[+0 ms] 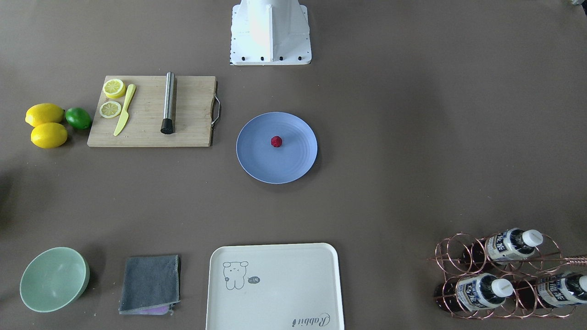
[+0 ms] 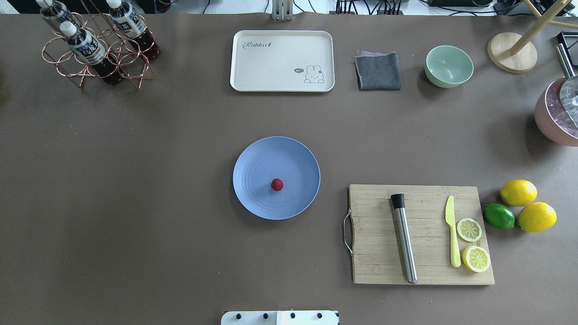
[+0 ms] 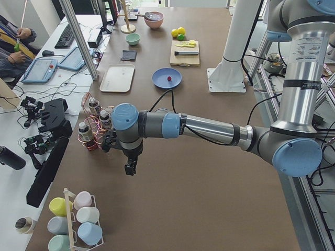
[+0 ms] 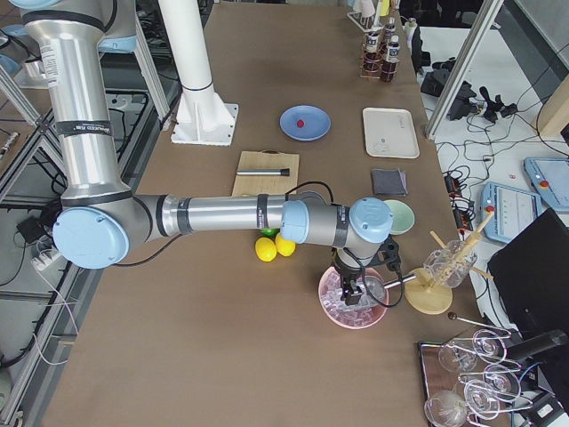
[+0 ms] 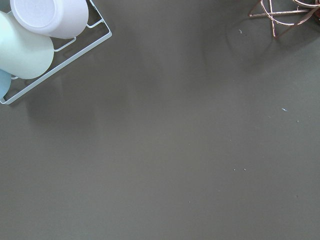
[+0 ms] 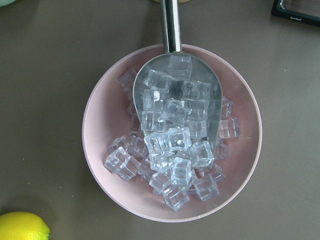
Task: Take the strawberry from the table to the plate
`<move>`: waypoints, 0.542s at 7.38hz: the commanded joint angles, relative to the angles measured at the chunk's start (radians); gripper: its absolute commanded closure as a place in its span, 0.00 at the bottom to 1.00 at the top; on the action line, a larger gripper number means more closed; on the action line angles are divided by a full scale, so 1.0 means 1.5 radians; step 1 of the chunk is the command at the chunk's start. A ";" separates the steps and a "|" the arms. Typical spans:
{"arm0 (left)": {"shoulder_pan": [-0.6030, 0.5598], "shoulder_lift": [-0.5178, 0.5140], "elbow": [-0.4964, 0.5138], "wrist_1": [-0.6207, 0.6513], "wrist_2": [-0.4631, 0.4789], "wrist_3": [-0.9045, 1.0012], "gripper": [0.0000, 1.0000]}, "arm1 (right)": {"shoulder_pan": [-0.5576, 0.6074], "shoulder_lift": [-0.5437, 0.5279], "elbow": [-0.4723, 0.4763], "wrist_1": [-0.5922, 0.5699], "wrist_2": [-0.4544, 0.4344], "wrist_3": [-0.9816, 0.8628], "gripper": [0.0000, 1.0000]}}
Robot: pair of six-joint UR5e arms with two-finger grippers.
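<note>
The small dark-red strawberry lies near the middle of the round blue plate, which sits on the grey-brown table. No gripper is near it. My left gripper hangs over bare table beside the bottle rack, far from the plate. My right gripper hovers above a pink bowl of ice cubes at the other end. Both show only in the side views, so I cannot tell whether they are open or shut.
A wooden cutting board with a steel muddler, yellow knife and lemon slices lies beside the plate. Lemons and a lime sit past it. A cream tray, grey cloth, green bowl and bottle rack line the far edge.
</note>
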 commanded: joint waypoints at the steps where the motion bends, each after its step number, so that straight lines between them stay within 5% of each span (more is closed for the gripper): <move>1: -0.007 0.002 -0.020 0.020 0.002 0.001 0.03 | 0.000 0.004 -0.002 0.000 -0.001 0.008 0.00; 4: -0.005 0.001 0.005 0.016 0.000 0.000 0.03 | -0.003 0.001 -0.001 0.000 -0.001 0.008 0.00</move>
